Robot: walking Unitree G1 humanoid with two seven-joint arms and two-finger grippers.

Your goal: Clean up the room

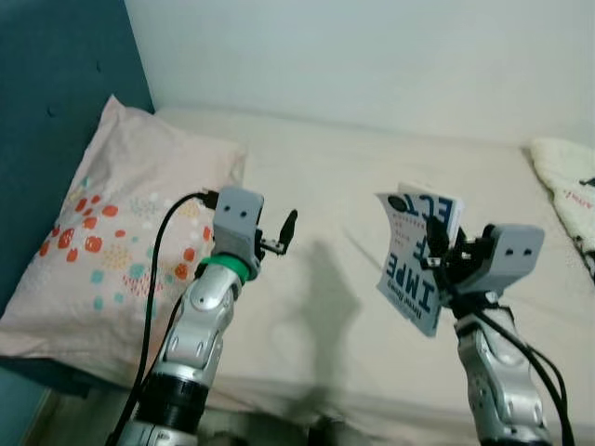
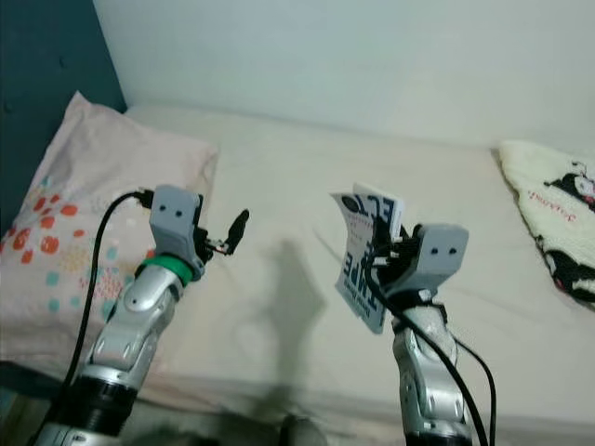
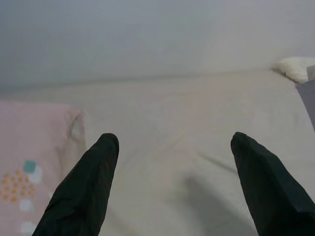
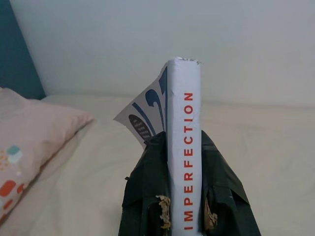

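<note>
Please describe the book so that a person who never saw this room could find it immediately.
Look at the cream bed along the pale wall, with a floral pillow at the robot's left. Above the mattress, the right claw is shut on a white paperback book, held off the bed. Its spine reads IMPERFECTION in red, and big dark blue letters cover its front.

Soft, even indoor light, moderately bright, no glare. Both arms throw a diffuse shadow [image 1: 330, 279] on the bed sheet [image 1: 372, 177], so light comes from behind and above. Head views slightly soft and grainy. Left wrist view hazy, its black fingers [image 3: 83, 191] blurred close to the lens.
</note>
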